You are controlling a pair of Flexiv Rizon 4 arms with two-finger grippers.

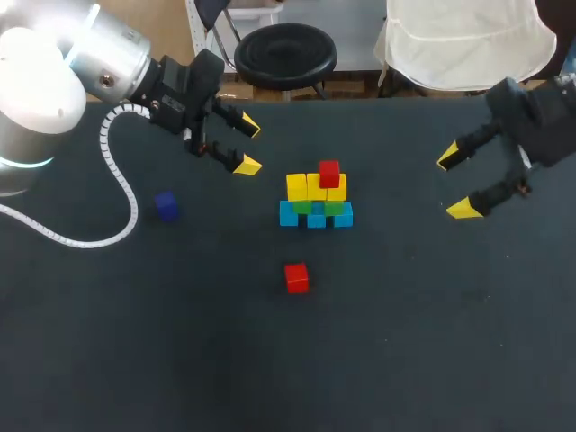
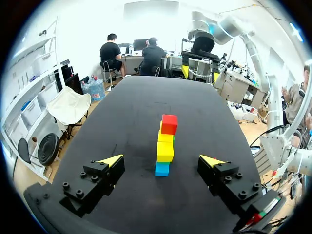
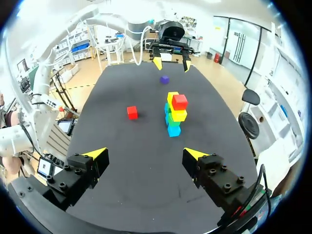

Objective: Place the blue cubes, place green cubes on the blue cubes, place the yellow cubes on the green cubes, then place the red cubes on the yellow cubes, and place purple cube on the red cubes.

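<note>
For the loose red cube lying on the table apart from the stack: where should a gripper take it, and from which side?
Probably from straight above, closing on two opposite side faces of the loose red cube. It sits flat and alone, well clear of the stack, so all its sides are free, and a descent from above stays away from the stack.

Near the middle of the surface stands my stack: a row of three light blue cubes [image 1: 316, 219] side by side, green cubes [image 1: 334, 208] on them, yellow cubes [image 1: 298, 187] above, and one red cube [image 1: 329, 173] upright on top. A second red cube [image 1: 296, 277] lies alone nearer me. The purple cube [image 1: 166, 205] sits well apart toward my left.
</note>
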